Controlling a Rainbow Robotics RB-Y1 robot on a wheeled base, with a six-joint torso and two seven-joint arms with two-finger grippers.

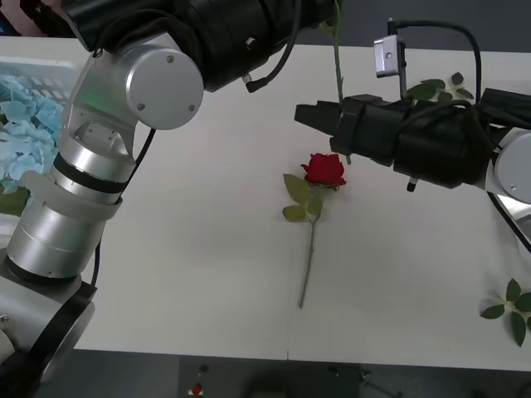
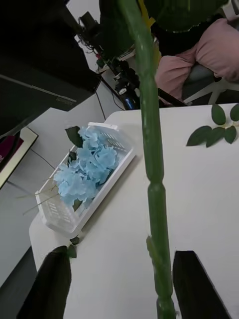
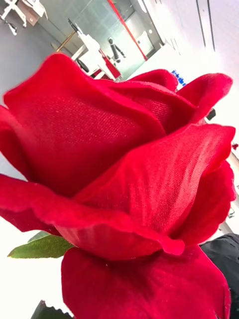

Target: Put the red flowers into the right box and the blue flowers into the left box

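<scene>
One red flower [image 3: 119,164] hangs in the air from my left gripper, its head right in front of the left wrist camera. Its green stem [image 1: 338,66] drops from the front view's top edge and passes between the black fingers of my right gripper [image 1: 303,114], which is open around the stem [image 2: 149,124]. A second red flower [image 1: 323,170] lies on the table just below that gripper. The blue flowers [image 1: 21,124] fill the left box [image 1: 33,70], a white slatted basket at the table's far left [image 2: 117,172]. Only an edge of the right box is in view, at the front view's right edge behind my right arm.
My left arm [image 1: 124,108] rises across the left side of the front view. Loose green leaf sprigs lie at the back right [image 1: 436,87] and near the front right edge [image 1: 510,307]. The table between the basket and the lying rose is bare.
</scene>
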